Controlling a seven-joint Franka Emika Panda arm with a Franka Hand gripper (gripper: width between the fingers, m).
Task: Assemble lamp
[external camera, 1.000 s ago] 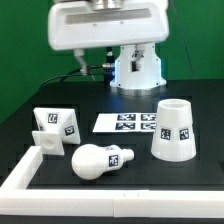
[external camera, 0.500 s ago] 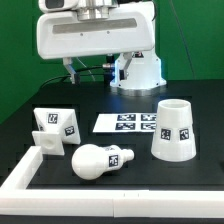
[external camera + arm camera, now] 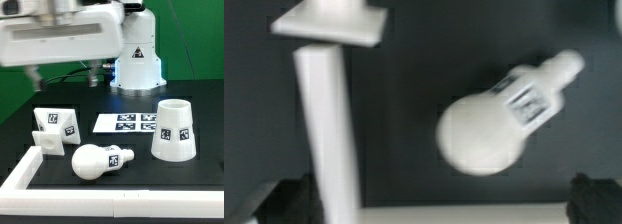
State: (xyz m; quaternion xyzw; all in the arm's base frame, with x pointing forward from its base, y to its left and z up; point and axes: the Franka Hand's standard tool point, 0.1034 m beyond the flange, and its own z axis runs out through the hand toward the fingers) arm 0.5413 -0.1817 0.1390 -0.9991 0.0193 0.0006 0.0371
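White plastic lamp parts, three in all, lie loose on a black surface [image 3: 150,182]. They are listed from the exterior view's left to its right.

1. Long white rail [image 3: 20,178], edging the surface at the seven o'clock corner.
2. Blocky base [image 3: 55,128], tagged and upright, just beside the rail.
3. Rounded bulb [image 3: 100,160], lying on its side at five o'clock from the base and near it. Its tagged neck points toward three o'clock.
4. Marker board [image 3: 128,123], flat, at one o'clock from the bulb, between the base and the shade.
5. Tapered shade [image 3: 175,130], standing with its wide end down and its tag facing the camera, apart from the bulb.

Arm head [image 3: 60,35]: a white housing, blurred, hanging high at eleven o'clock, well above all the parts.

Jaws: spread wide and holding nothing. In the wrist view the dark fingertips [image 3: 287,200] sit at the two lower corners, with the bulb [image 3: 500,115] lying free on the surface beyond them.
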